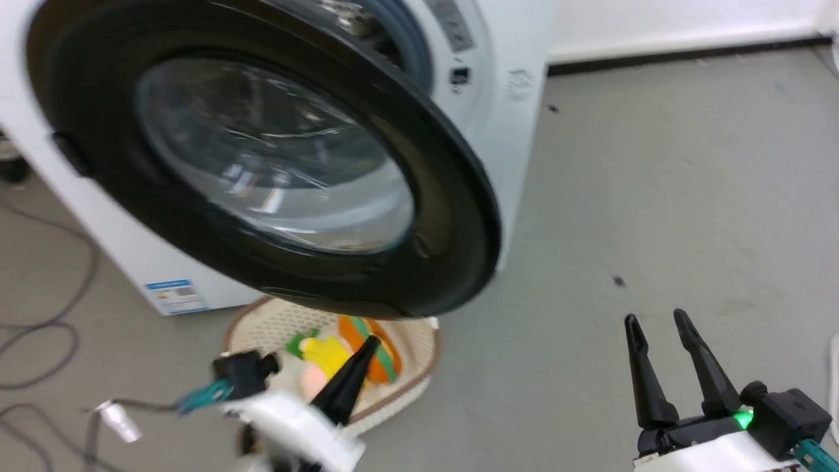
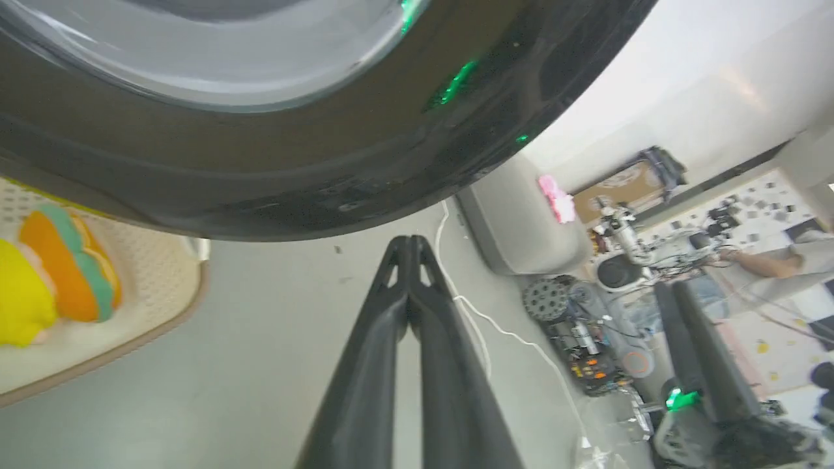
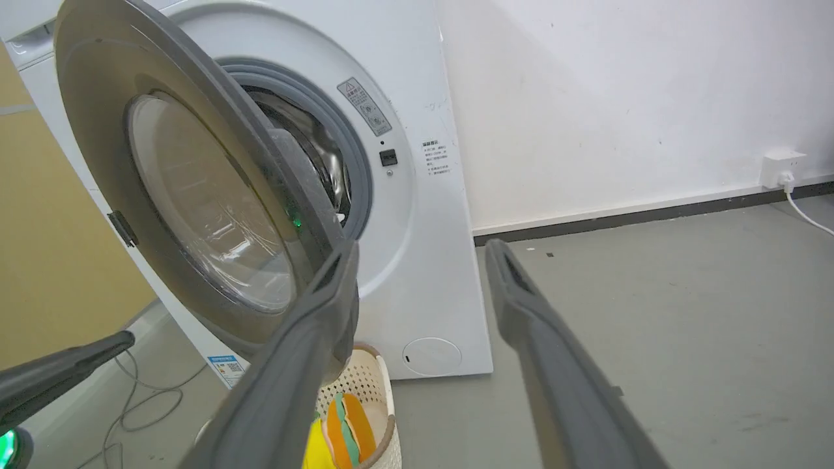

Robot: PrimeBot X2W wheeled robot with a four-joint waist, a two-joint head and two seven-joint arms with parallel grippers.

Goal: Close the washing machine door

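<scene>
L gripper [image 2: 409,241]: fingers are pressing together, holding nothing, with the tip sitting just under the lower rim of the washing machine door [image 1: 275,157]. It is prob. acting as a blunt pusher. R gripper [image 1: 655,319]: fingers are spreading apart, empty, hanging well clear over bare floor [image 1: 655,196]. Basket [image 1: 426,367] is lying beneath the door edge, a poss. snag. Door is standing ajar from the washing machine [image 1: 518,98]; the swing path to the opening is looking unobstructed.

The washing machine door [image 1: 275,164] has a glossy black rim around smooth clear glass, on a smooth white washing machine [image 1: 518,151]. At its six o'clock, the basket [image 1: 413,347] looks like perforated cream plastic, standing on a matt grey floor [image 1: 655,196].
</scene>
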